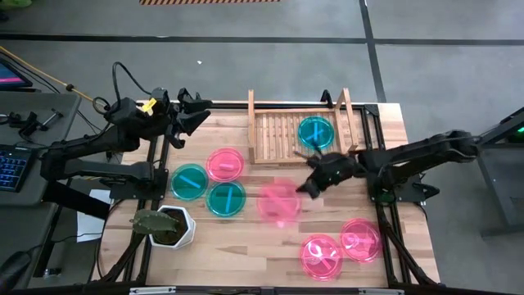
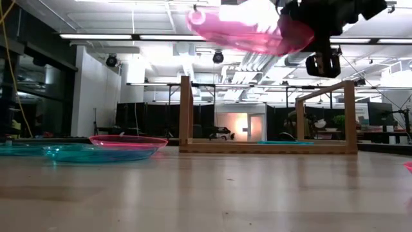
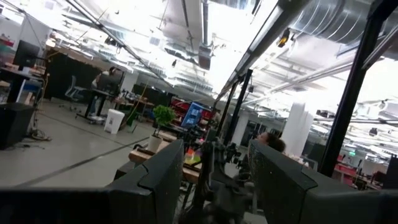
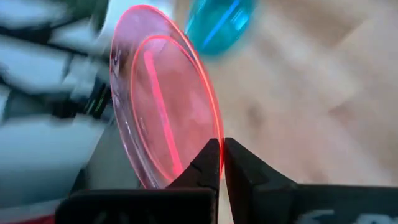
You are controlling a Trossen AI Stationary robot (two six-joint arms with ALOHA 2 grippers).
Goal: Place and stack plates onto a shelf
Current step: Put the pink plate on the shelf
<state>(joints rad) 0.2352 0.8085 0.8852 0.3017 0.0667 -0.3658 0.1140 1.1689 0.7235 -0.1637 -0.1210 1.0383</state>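
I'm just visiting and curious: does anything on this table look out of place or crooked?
Only the white plant pot seems a stranger among plates. The pink plate is tilted in the air because the right gripper pinches its rim. One teal plate lies on the shelf.

White hexagonal plant pot (image 1: 173, 229) at the wooden tabletop's (image 1: 246, 254) near-left corner, keyboard (image 1: 11, 167) beyond left edge

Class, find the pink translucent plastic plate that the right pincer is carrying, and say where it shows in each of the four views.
High view: the pink translucent plastic plate is mid-table, left of the right pincer.
Low view: top centre, above the light wooden shelf.
Left wrist view: not in it.
Right wrist view: centre-left, rim clamped.
Shared landmark: the shelf appears in the high and low views.
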